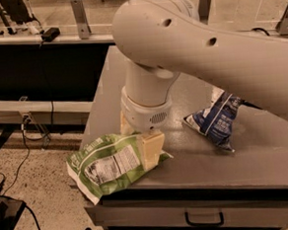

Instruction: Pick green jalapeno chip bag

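Note:
The green jalapeno chip bag (108, 164) lies flat at the table's front left corner, its label panel facing up and its left end hanging over the edge. My gripper (139, 149) points down from the big white arm (147, 94), right over the bag's right end. One cream finger (152, 148) rests at the bag's right edge; the other (126, 125) shows behind the bag's top edge. The jaws are apart with the bag's right end between them.
A dark blue and white snack bag (216, 122) lies to the right on the grey table (197, 167). A drawer handle (204, 217) shows below the front edge. Cables (19, 165) run on the floor at the left. A rail and bench stand behind.

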`<action>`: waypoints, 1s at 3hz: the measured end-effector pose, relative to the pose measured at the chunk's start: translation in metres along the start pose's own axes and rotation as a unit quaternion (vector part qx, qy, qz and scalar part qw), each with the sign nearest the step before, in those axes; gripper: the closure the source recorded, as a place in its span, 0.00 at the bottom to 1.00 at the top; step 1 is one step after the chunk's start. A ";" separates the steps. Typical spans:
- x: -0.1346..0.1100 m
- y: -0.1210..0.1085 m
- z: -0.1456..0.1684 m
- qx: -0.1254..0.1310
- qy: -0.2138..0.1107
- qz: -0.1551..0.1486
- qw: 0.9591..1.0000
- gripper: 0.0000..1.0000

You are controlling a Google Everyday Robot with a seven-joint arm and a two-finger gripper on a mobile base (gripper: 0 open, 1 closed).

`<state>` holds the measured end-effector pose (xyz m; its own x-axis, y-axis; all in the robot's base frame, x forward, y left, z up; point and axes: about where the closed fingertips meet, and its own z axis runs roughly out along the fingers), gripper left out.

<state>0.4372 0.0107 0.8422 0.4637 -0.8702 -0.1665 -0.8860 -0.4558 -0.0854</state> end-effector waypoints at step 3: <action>0.017 -0.014 -0.046 -0.011 -0.100 0.054 0.994 1.00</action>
<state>0.4575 -0.0061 0.8854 0.3551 -0.8606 -0.3650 -0.9291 -0.3682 -0.0356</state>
